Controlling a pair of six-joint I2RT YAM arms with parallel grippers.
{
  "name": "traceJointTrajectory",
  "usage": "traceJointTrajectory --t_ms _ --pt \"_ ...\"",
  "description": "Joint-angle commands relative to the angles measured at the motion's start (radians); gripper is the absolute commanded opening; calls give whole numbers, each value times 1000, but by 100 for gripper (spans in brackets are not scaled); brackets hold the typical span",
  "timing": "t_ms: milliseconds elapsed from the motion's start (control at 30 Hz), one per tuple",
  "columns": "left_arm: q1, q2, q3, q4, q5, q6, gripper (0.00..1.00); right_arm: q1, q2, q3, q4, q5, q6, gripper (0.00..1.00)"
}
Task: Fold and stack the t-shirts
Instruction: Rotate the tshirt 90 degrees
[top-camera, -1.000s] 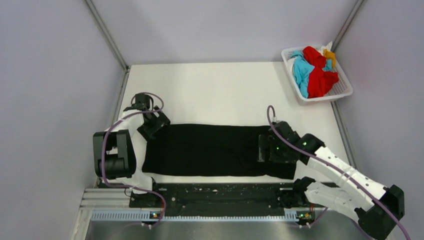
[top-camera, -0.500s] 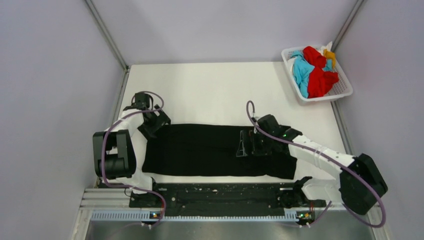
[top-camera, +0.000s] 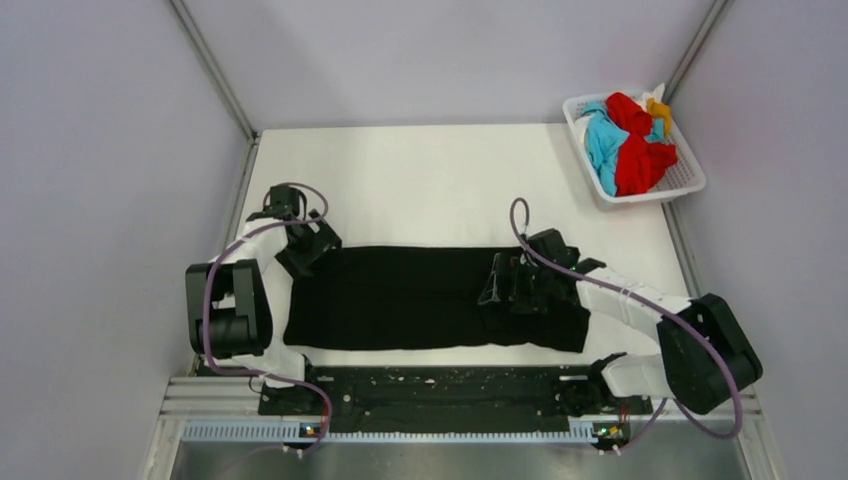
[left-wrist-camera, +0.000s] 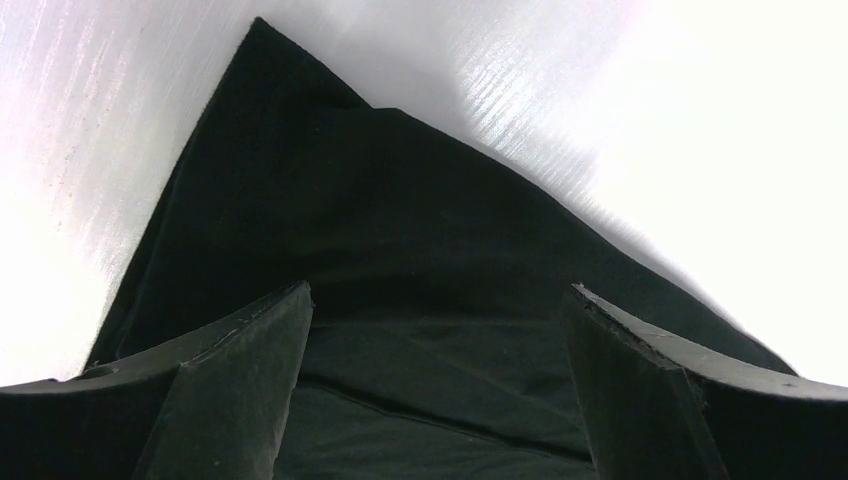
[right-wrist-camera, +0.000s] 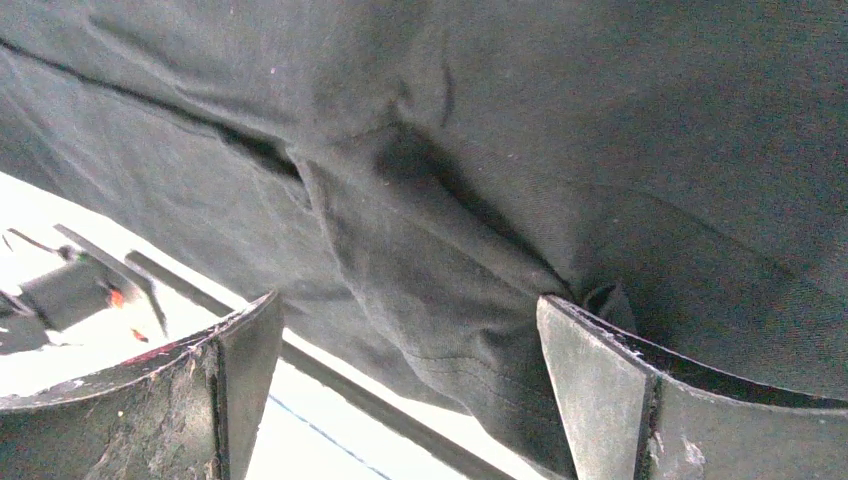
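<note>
Lying left-to-right across mid-frame, black shirt (top-camera: 420, 298) has right pincer (top-camera: 496, 286) over its right part, left pincer (top-camera: 316, 252) at its upper-left corner; both agape.

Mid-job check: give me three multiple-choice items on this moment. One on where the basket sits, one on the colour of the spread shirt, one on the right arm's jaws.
1. Where on the white table is the white plastic lattice basket?
A. near left corner
B. far right corner
C. centre

2. What colour is the cloth t-shirt spread flat between the arms?
A. red
B. black
C. orange-yellow

3. How do the jaws of the right arm stand?
A. open, over the spread t-shirt
B. shut on a red shirt
C. shut on the basket's rim

Answers:
1 B: the top view shows the basket at the table's far right corner.
2 B: the shirt is black in every view.
3 A: the right wrist view shows the jaws wide apart, with black cloth beyond them and nothing clamped.
</note>
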Motion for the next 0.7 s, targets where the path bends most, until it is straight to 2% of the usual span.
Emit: traceJointTrajectory --t_ms 0,167,300,467,567,667 --pt "3 -20 -4 2 -1 -3 99 -127 190 -6 46 180 6 99" --pt "-16 -73 -77 34 52 -68 99 -192 400 249 84 209 -23 99" --pt "-110 -108 -116 25 22 -134 99 -221 570 496 57 218 -101 99" --pt "-228 -114 -131 -42 37 -183 99 -266 830 860 -51 153 -268 99" --pt "-289 -126 -155 -71 121 -192 99 -268 988 1100 -131 99 -350 99" --pt "-351 -137 -205 -25 285 -175 99 -266 1137 1346 -191 6 -381 99"
